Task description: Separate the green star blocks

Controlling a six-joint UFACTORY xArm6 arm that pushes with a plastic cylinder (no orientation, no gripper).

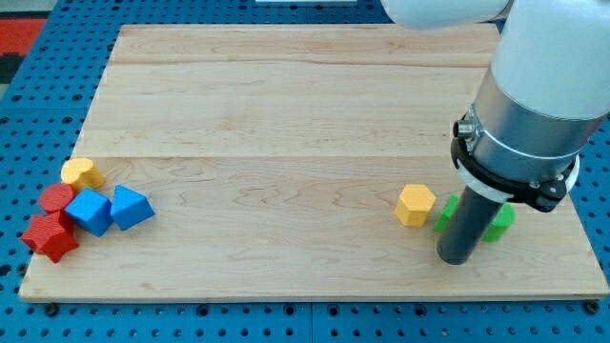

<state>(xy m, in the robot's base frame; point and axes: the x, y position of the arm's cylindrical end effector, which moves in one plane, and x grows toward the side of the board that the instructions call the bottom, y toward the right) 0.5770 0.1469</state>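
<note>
While my tip (456, 257) rests between green blocks (498, 220) | star orientation hidden | yellow block (416, 205) left | no claw fitted

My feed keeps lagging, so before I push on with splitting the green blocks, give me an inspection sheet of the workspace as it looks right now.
Surface: pale wooden board on a blue pegboard; no marks seen.
Job's things: green blocks near the view's bottom right, showing on both sides of the rod and largely hidden by it; shapes and gap cannot be made out.
Clutter: yellow block just left of the green ones; at the view's left edge a cluster of yellow block, two red blocks and two blue blocks.
Grippers: none fitted; my tip sits in front of the green blocks, between their visible parts.
Cables: nothing seen.
Surroundings: a red patch at the view's top left.
</note>
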